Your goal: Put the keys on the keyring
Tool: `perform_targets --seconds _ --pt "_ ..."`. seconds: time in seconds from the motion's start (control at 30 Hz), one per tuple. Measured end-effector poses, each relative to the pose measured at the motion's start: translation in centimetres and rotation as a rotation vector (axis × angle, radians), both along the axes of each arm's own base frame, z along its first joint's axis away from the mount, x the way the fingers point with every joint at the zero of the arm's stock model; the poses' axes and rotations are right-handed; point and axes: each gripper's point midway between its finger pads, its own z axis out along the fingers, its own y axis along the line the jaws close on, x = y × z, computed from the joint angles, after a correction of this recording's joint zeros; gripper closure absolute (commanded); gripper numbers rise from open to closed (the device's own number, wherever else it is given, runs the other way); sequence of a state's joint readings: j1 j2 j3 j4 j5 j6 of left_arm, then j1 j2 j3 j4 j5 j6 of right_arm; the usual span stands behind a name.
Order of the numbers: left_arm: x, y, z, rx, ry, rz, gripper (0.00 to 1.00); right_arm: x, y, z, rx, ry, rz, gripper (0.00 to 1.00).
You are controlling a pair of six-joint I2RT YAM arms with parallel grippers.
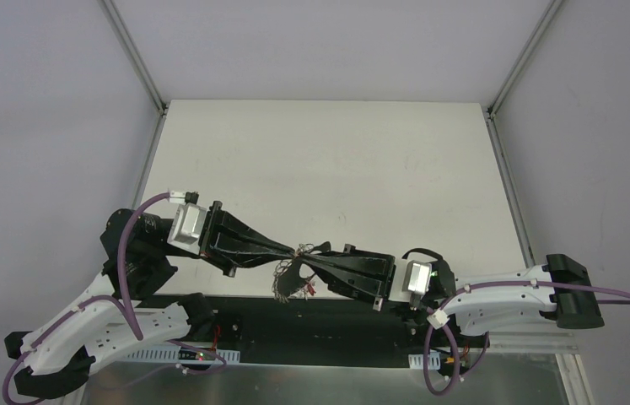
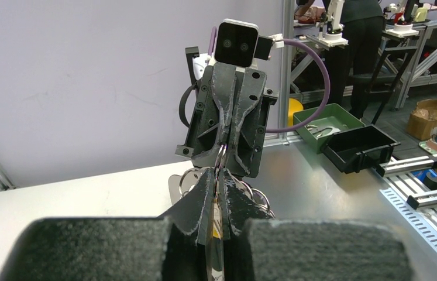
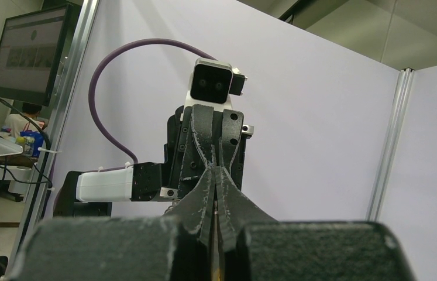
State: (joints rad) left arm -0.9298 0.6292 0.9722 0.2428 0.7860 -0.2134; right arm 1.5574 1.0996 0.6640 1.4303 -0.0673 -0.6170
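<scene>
Left gripper (image 1: 293,252) meeting right gripper (image 1: 309,258) tip to tip

Left jaws are pressing together on a thin silver strip (image 2: 215,229); key or ring wire, cannot tell. Keyring (image 1: 288,285) is dangling below the two tips with its keys (image 1: 304,289), over the near edge of the table (image 1: 328,160). Right jaws are pinching the keyring's loop, closed tight

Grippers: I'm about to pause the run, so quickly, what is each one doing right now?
Left gripper: closed on a flat silver piece, probably a key.
Right gripper: closed, pinching the keyring by its wire loop.
</scene>
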Motion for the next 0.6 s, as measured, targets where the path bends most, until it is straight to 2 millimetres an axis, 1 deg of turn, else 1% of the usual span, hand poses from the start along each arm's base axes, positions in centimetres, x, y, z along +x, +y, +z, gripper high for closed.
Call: perform_targets --seconds 0.23,0.3,0.43,0.6 --pt "0.0 0.0 0.0 0.002 0.011 -0.003 1.0 0.7 -0.1 0.0 0.003 0.031 -0.021 1.0" --pt "0.0 0.0 -0.1 0.005 0.016 0.002 1.0 0.9 -0.1 0.0 0.0 0.046 -0.028 0.88" --pt "0.3 -0.1 -0.5 0.02 0.033 0.011 1.0 1.2 -0.4 0.1 -0.01 0.07 -0.034 0.72" --pt "0.8 -0.2 -1.3 0.05 0.067 0.039 1.0 1.8 -1.5 0.3 -0.029 0.102 -0.048 0.62"
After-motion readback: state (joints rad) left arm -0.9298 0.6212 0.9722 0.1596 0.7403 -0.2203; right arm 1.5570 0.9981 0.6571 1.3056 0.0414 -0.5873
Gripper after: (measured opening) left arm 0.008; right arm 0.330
